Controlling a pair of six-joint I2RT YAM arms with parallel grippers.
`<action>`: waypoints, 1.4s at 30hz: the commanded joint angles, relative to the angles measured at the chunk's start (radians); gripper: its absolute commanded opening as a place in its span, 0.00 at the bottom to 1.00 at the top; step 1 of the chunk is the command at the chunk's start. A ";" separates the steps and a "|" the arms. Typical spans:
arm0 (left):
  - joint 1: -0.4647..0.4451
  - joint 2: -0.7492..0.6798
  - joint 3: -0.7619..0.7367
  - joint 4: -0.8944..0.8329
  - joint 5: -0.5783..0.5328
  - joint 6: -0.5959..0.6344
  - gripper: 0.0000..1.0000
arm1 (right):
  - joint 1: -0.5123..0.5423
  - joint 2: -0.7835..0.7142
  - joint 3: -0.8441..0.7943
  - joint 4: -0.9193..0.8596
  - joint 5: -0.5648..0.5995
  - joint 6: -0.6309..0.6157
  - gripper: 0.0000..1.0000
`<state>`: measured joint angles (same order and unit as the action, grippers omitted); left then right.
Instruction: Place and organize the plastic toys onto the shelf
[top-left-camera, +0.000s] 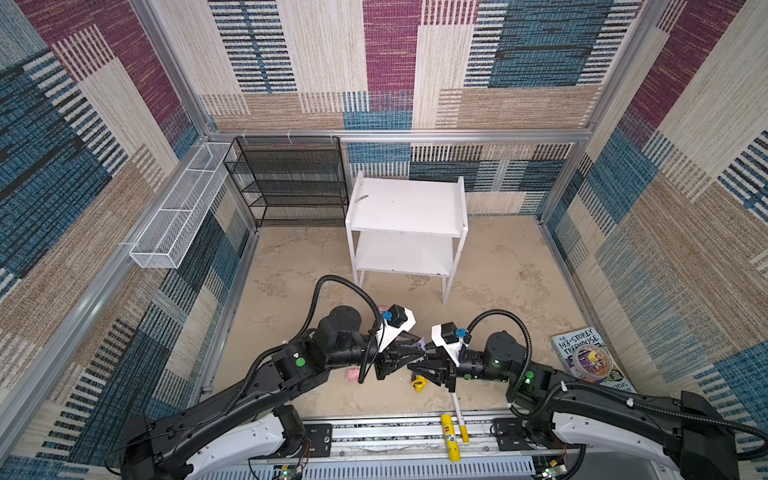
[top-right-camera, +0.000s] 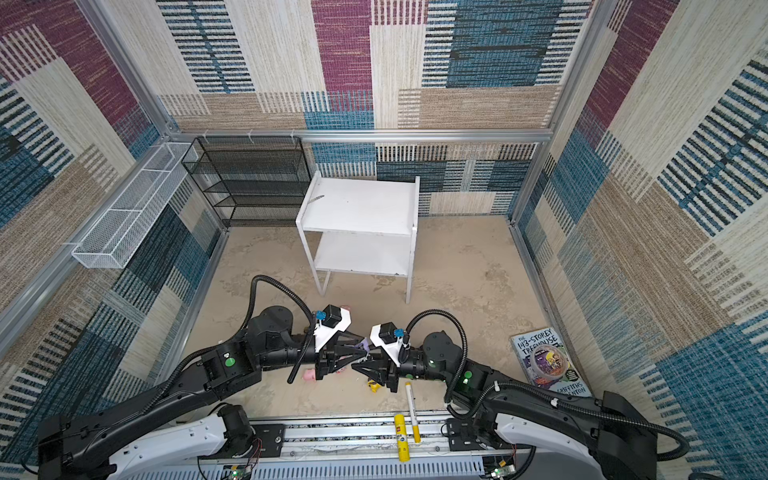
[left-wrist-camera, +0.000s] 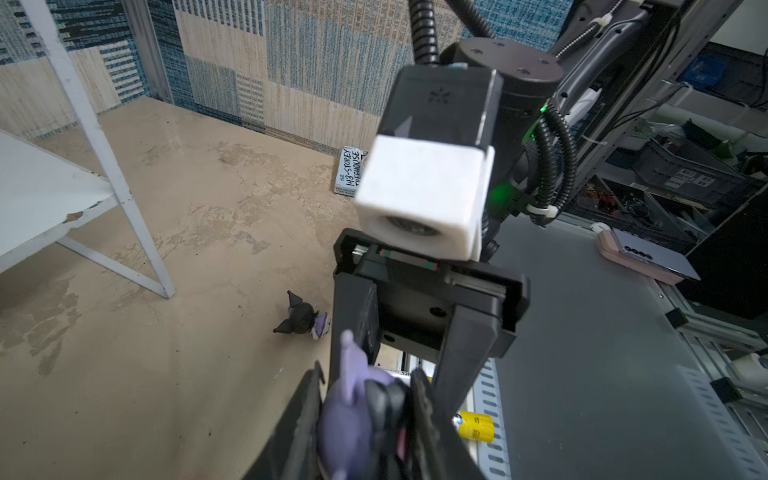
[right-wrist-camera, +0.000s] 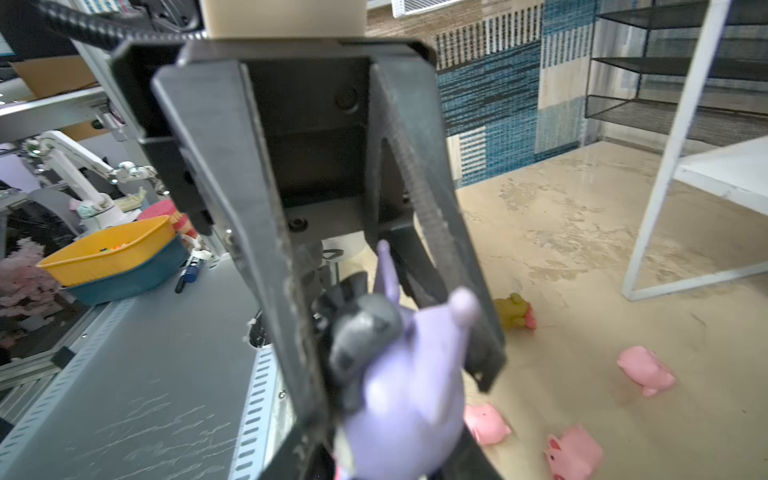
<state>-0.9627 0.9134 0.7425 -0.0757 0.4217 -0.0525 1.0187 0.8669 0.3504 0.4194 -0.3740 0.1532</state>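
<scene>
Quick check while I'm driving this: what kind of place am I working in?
Likely a robotics lab test cell, not a home: an aluminium frame hung with patterned panels, a slotted metal mounting rail at the front, and equipment racks beyond it in the left wrist view.

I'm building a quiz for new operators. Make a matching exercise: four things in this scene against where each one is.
Things: 1 yellow tube; 2 book; 3 black mesh rack; 4 lilac figure.
Places: A where left gripper and right gripper meet; B beside the white shelf, at the back wall; C on the front metal rail; D by the right wall, under a round tub.
Pairs: 1-C; 2-D; 3-B; 4-A.
</scene>
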 joint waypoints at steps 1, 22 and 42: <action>0.000 0.012 0.014 0.015 -0.061 0.025 0.26 | -0.001 -0.025 -0.012 -0.012 0.092 0.014 0.53; 0.000 0.144 0.086 0.081 -0.011 0.106 0.21 | -0.021 -0.092 -0.066 -0.025 0.174 0.090 0.70; 0.001 0.111 0.063 0.059 0.069 0.094 0.21 | -0.037 -0.078 -0.041 0.047 0.059 0.080 0.64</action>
<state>-0.9627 1.0256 0.8085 -0.0154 0.4549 0.0517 0.9852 0.7975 0.2958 0.3855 -0.3004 0.2306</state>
